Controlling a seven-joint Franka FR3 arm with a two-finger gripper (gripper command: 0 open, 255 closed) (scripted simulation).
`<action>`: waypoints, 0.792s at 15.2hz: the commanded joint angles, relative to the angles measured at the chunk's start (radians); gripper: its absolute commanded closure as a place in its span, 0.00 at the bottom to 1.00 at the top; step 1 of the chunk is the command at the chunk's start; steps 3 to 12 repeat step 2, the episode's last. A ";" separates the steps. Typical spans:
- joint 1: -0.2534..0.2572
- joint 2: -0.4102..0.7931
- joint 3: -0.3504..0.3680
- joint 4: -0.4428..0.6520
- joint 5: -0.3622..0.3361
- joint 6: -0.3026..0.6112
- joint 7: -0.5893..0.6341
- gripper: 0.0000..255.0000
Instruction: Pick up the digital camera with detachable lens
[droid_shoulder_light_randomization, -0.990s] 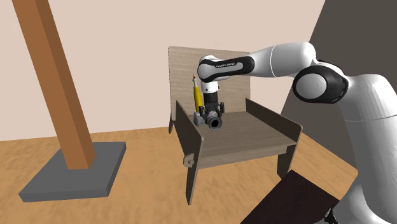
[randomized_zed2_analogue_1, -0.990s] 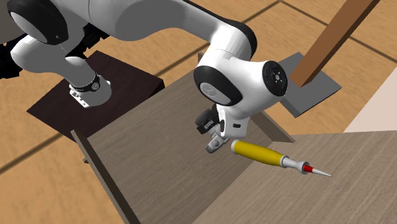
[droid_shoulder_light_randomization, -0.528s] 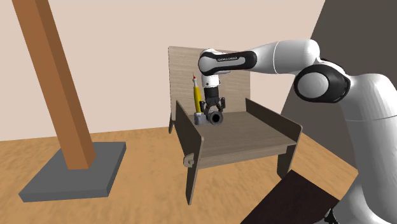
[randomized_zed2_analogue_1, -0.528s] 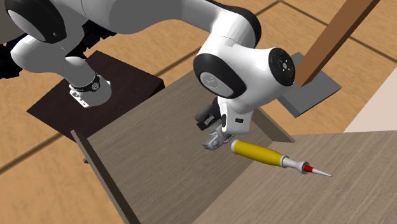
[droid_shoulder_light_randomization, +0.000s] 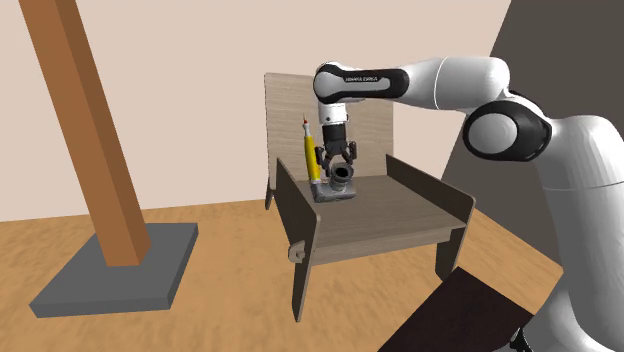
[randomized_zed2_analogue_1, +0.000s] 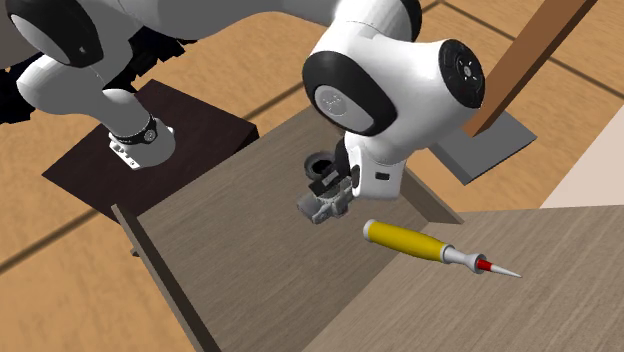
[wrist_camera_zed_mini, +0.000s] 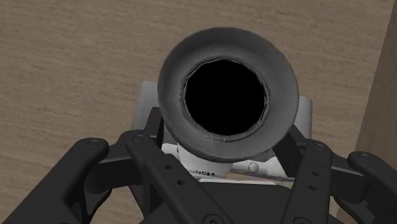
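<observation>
Lifted and turned since a second ago, the tool (droid_shoulder_light_randomization: 338, 163) now hangs straight down over the digital camera (droid_shoulder_light_randomization: 338, 187), whose lens, earlier levelled out across the seat, points up into the wrist. Black fingers (wrist_camera_zed_mini: 149, 168) close in on the grey lens barrel (wrist_camera_zed_mini: 175, 76) from both sides, narrowed to its width and clasping it; their tips are hidden under the barrel's flared rim. The camera's pale grey body sits below the barrel, low over the seat of a wooden chair (droid_shoulder_light_randomization: 395, 215), near the back corner by the side panel on the shoulder view's left. Whether its base touches the seat cannot be told. Just beside it, toward the backrest, a yellow screwdriver (droid_shoulder_light_randomization: 312, 160) with a pale shaft and a red band leans upright against the backrest panel; the second exterior view shows a gap between it and the camera. The white arm (droid_shoulder_light_randomization: 450, 85) reaches in from the shoulder view's right, passing above the chair's other side panel. Its dark stand (randomized_zed2_analogue_1: 200, 125) rests on the wooden floor (droid_shoulder_light_randomization: 200, 310) next to the chair. Farther to the shoulder view's left, a slanted brown beam (droid_shoulder_light_randomization: 85, 130) rises from a grey slab (droid_shoulder_light_randomization: 115, 270) in front of a pale wall (droid_shoulder_light_randomization: 200, 100).
</observation>
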 joint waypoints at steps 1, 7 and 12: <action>0.001 0.000 0.000 0.018 0.000 -0.018 0.001 1.00; 0.001 0.001 0.000 0.019 0.000 -0.018 0.001 1.00; 0.001 0.001 0.000 0.019 0.000 -0.018 0.001 1.00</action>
